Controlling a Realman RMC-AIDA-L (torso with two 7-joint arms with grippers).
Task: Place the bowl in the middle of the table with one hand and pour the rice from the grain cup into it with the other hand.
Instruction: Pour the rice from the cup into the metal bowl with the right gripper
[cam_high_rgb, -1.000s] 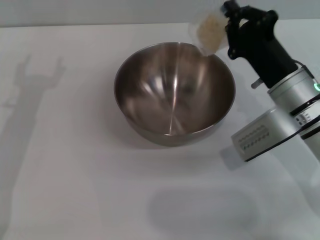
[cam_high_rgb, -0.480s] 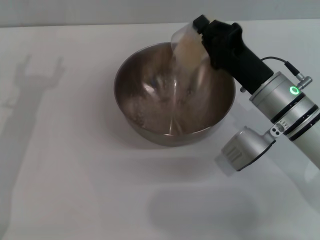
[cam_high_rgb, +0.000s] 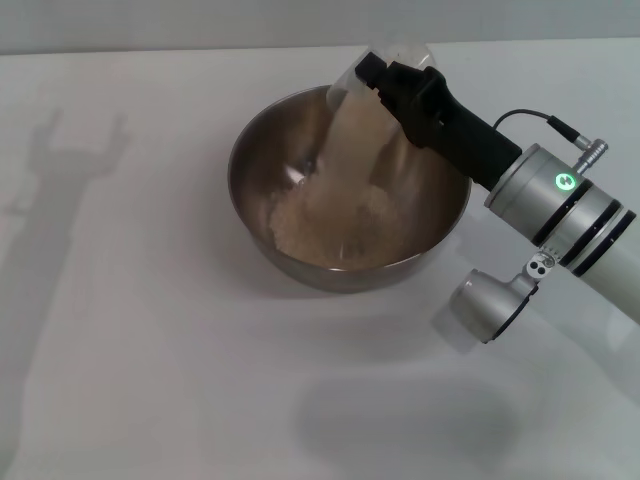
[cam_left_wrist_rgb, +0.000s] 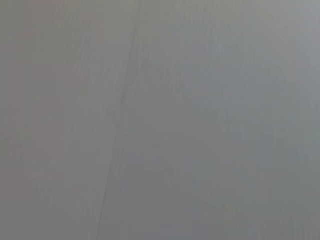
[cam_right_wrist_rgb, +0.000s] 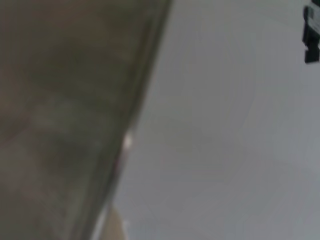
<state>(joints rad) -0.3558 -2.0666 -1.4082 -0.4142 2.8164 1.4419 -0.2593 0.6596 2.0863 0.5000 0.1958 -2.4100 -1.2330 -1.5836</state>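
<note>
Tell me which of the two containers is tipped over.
The grain cup, held by the right gripper above the bowl, which sits upright.

Right gripper (cam_high_rgb: 372, 78) and tilted grain cup (cam_high_rgb: 352, 95) occupy the space over the bowl's (cam_high_rgb: 262, 150) far rim, blocking access from that side. Bare table (cam_high_rgb: 150, 330) lies left of and nearer than the gripper.

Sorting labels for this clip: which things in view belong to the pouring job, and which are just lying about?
In the job:
- bowl
- rice
- grain cup, tipped over the bowl
- right claw, holding the cup
- table

Lying about:
- nothing visible
</note>
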